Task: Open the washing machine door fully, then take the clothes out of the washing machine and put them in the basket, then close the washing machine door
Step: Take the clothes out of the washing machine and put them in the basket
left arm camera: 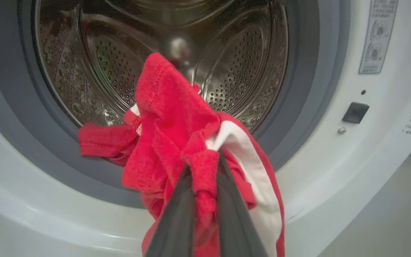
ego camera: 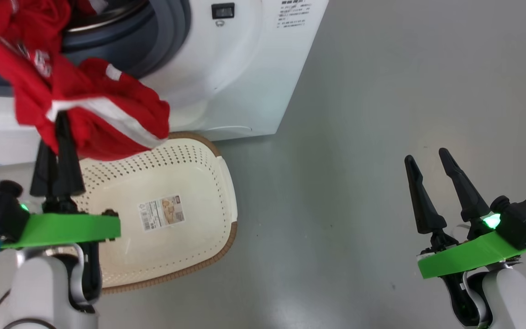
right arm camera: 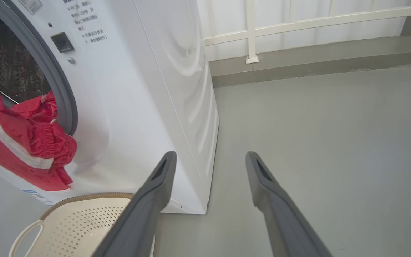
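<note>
Clothes (left arm camera: 177,142), soft red, hang pinched in left pincer (left arm camera: 204,162) before perforated steel drum (left arm camera: 120,60); right pincer (right arm camera: 211,154) wide.

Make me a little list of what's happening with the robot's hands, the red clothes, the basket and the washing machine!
left gripper: shut on the clothes, at the drum's mouth
right gripper: open, holding nothing, over the floor
clothes: red with white stripes, hanging out of the drum, above the basket's far edge
basket: on the floor before the washing machine, no clothes inside yet
</note>
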Robot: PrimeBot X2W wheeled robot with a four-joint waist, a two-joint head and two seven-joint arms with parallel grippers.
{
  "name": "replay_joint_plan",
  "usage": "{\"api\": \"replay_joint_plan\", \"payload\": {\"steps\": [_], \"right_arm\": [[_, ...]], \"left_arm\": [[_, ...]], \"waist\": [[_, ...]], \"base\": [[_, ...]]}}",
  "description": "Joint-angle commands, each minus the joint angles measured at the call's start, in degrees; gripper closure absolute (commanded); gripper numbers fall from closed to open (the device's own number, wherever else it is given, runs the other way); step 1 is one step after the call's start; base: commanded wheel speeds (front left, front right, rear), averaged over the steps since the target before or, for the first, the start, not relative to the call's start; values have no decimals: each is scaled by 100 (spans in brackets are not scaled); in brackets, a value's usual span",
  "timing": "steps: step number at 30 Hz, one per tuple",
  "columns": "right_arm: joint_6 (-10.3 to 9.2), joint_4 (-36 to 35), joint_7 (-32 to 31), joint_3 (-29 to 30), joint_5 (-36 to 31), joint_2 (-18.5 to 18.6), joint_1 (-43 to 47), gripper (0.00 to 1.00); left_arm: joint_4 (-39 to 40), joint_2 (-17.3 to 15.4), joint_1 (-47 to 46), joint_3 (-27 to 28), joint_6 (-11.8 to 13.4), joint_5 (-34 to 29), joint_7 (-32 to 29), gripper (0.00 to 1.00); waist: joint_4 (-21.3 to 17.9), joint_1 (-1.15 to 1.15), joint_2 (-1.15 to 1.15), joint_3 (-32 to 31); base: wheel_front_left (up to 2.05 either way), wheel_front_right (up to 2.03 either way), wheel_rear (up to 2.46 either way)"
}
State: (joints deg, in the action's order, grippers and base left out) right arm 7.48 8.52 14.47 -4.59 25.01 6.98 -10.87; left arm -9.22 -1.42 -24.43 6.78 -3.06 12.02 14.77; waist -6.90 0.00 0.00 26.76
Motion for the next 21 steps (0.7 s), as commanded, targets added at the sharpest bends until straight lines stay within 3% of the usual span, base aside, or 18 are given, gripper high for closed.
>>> {"api": "replay_joint_plan", "payload": {"steps": [1,21], "right_arm": [[1,-158,52,-129,-6,61,-37,0],[1,-320,52,-37,19,64,-383,0]], "left_arm": [[16,-146,118,136,-11,44,23,100],[-2202,-146,-524,-171,-85,-286,23,100]], "waist": [[-22,0,0,95],[-38,0,0,1171]], "base": [[0,0,0],[0,0,0]]}}
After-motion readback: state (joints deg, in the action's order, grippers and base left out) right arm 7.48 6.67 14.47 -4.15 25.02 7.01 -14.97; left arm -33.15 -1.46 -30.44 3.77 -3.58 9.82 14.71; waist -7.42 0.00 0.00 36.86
